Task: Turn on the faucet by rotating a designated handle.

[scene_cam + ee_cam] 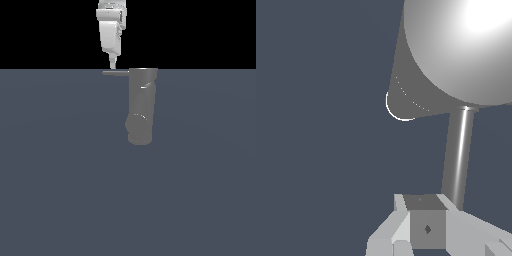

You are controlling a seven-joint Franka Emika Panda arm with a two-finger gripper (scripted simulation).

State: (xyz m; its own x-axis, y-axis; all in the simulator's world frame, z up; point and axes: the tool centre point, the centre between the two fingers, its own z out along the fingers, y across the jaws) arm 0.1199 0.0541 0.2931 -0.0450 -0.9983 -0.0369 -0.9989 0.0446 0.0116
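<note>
The faucet (141, 106) is set upright on the floor (60, 190). The handle (116, 73) is projected sideways from its top, toward the exterior view's left. The gripper (113, 66) is placed directly above the handle's outer half, just at it; contact cannot be told. In the wrist view, the handle (458, 155) is seen running from the faucet (456, 55) to just beside the gripper (423, 225).

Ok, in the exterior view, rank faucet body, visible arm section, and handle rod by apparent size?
1. Faucet: largest, a wide upright cylinder.
2. Robot arm: smaller as shown, but cut off at the frame's top, so only the visible part counts.
3. Handle: clearly smallest, a thin short rod.
</note>
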